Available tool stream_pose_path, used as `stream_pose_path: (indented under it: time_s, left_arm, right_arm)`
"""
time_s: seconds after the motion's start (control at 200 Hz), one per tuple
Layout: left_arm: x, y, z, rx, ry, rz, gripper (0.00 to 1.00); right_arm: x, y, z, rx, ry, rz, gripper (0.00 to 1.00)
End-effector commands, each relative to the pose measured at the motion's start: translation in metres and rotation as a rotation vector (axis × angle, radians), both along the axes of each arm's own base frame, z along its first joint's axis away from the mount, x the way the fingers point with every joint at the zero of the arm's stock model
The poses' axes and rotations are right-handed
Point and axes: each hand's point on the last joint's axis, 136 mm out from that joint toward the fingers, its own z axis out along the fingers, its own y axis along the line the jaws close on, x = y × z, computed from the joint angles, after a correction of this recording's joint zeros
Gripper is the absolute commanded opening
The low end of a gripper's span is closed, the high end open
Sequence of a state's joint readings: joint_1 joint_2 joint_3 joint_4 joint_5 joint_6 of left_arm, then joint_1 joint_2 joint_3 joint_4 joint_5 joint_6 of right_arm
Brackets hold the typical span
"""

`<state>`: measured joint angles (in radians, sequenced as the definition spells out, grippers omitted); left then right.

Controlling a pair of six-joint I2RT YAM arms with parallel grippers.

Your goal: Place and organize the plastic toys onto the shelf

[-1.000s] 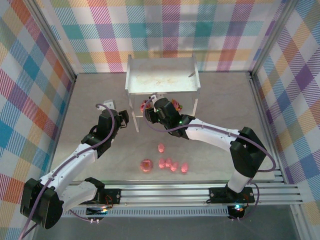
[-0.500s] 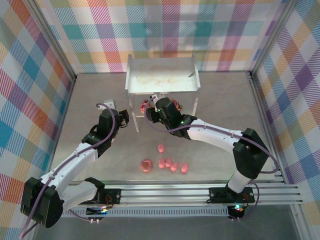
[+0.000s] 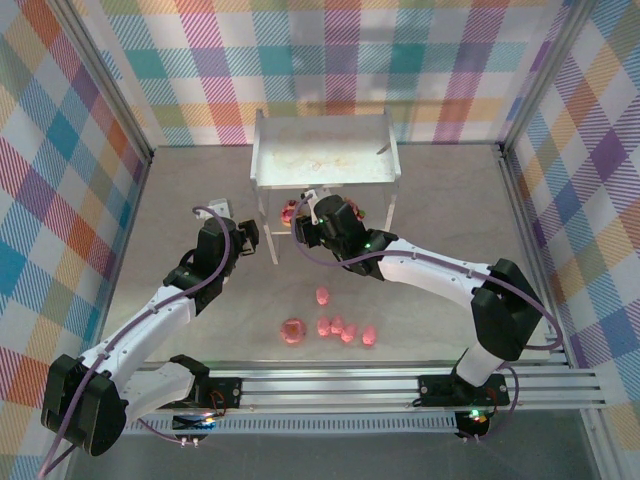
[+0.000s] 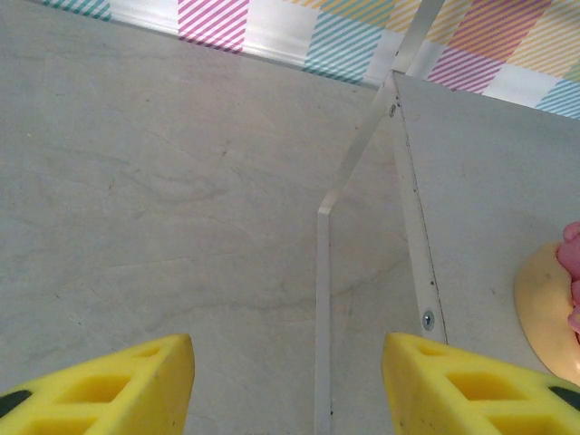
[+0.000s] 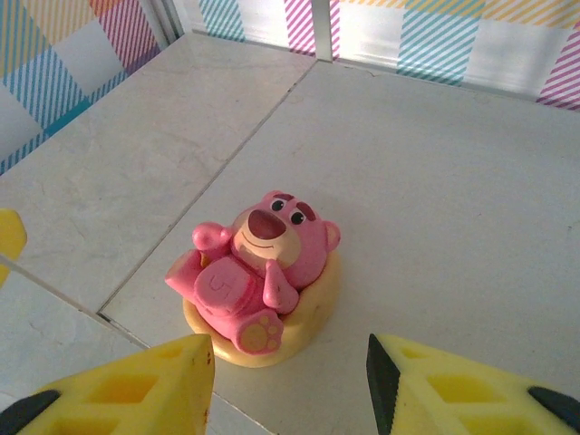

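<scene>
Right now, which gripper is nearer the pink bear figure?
Right. The right gripper is just before the pink bear figure; the left gripper stands apart, beyond the shelf leg.

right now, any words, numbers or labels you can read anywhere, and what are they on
"5", or a raised sign much like it, not sharp enough to be sure: on the pink block that the pink bear figure holds.
Small pink toys in the top view: too small to read.
Shelf: no text to be seen.
</scene>
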<state>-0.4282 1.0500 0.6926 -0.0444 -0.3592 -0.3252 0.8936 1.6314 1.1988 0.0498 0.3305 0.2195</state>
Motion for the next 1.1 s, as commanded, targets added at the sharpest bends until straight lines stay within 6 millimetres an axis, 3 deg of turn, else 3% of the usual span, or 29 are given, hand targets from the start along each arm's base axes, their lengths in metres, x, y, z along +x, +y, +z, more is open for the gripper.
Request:
stream_pose_path:
  time_s: [0.0, 0.475, 1.095]
  left_arm:
    - [0.007, 0.004, 0.024, -0.027, -0.066, 0.02, 0.57]
    - [0.006, 0.005, 0.024, -0.022, -0.066, 0.024, 0.57]
    - [0.007, 0.005, 0.021, -0.019, -0.057, 0.025, 0.57]
  right_arm:
    - [0.002, 0.006, 0.006, 0.008, -0.008, 0.02, 0.49]
    - [0.011, 0.006, -0.002, -0.016, 0.007, -0.005, 0.5]
    - [0.021, -0.009, -0.009, -0.039, 0.015, -0.059, 0.5]
